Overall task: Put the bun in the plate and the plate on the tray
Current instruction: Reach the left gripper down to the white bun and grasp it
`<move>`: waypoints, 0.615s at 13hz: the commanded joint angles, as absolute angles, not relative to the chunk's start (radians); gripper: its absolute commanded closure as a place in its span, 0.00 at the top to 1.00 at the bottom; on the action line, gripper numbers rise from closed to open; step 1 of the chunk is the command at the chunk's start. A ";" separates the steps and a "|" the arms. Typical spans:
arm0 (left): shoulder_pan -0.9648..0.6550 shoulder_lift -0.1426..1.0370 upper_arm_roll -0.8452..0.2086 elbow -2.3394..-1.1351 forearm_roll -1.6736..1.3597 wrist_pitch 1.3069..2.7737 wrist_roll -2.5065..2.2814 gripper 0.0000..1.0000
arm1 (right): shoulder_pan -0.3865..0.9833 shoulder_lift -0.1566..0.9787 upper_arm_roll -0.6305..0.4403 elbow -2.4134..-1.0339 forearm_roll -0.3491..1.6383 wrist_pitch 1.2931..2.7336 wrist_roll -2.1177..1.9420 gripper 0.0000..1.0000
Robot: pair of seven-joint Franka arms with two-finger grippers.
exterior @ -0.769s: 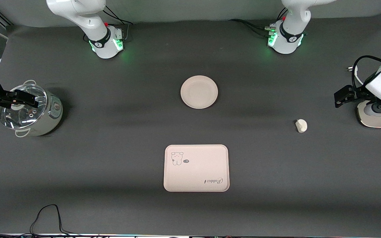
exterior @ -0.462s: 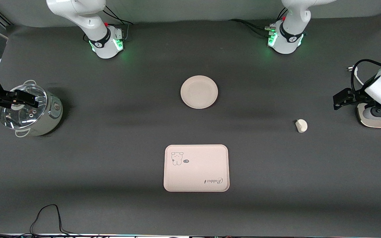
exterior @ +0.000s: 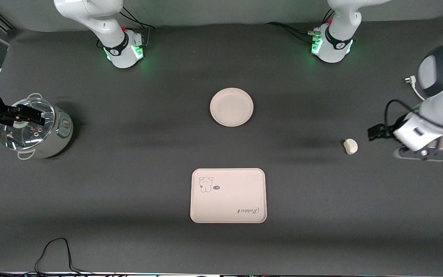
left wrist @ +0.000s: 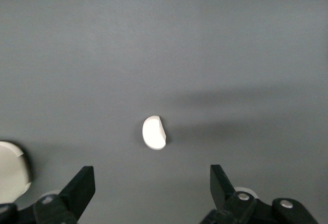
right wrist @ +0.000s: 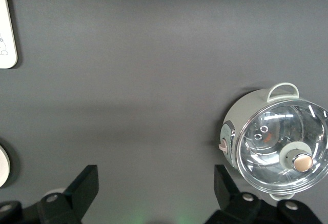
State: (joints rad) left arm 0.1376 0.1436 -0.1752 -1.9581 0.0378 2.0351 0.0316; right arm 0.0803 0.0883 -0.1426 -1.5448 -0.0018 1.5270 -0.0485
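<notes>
Left hand (exterior: 374,133) now nearer the bun (exterior: 350,146), fingers apart.

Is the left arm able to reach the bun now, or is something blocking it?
Probably yes. The left gripper is open and up in the air beside the bun, which lies alone on the bare table, nothing touching it.

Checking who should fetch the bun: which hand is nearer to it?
Left. The left hand, open, is up beside the bun. The right hand, open, waits over the pot at the table's right-arm end.
</notes>
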 commanded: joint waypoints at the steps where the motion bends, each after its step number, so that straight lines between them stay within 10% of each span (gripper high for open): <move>1: 0.134 0.124 -0.173 -2.251 0.029 2.358 -0.014 1.00 | 0.080 0.077 -0.135 -1.555 -0.025 1.528 -0.031 1.00; 8: 0.146 0.340 -0.140 -2.295 0.066 2.590 -0.044 0.99 | 0.078 0.077 -0.133 -1.557 -0.023 1.529 -0.031 1.00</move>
